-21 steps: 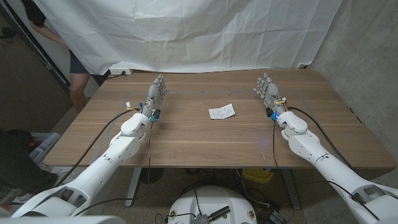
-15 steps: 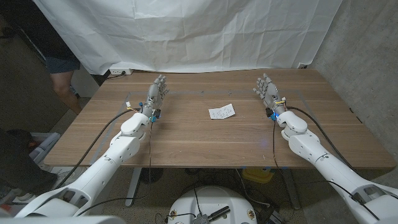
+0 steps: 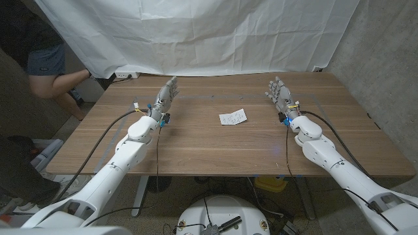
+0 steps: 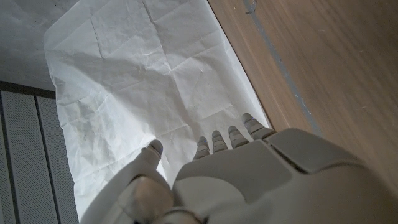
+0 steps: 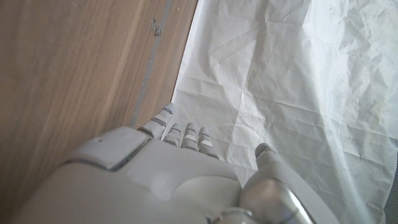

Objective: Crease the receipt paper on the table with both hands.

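Observation:
A small white receipt paper [image 3: 232, 117] with printed lines lies in the middle of the wooden table [image 3: 215, 147], slightly askew. My left hand [image 3: 165, 98] is raised off to the receipt's left, fingers straight and apart, holding nothing. My right hand [image 3: 279, 94] stands to the receipt's right, fingers spread upward and empty. Both hands are well apart from the paper. In the left wrist view the fingers of my left hand [image 4: 249, 180] point at the white backdrop. The right wrist view shows my right hand [image 5: 155, 180] in the same way.
A crumpled white sheet [image 3: 196, 36] hangs behind the table's far edge. A person [image 3: 49, 65] stands at the back left beside the table. Thin tape lines [image 3: 196, 98] mark the tabletop. A grey wall [image 3: 385, 59] rises at the right.
My left hand has lifted and tilted a little toward the far edge. The person at the back left has shifted. The right hand and the receipt are unchanged.

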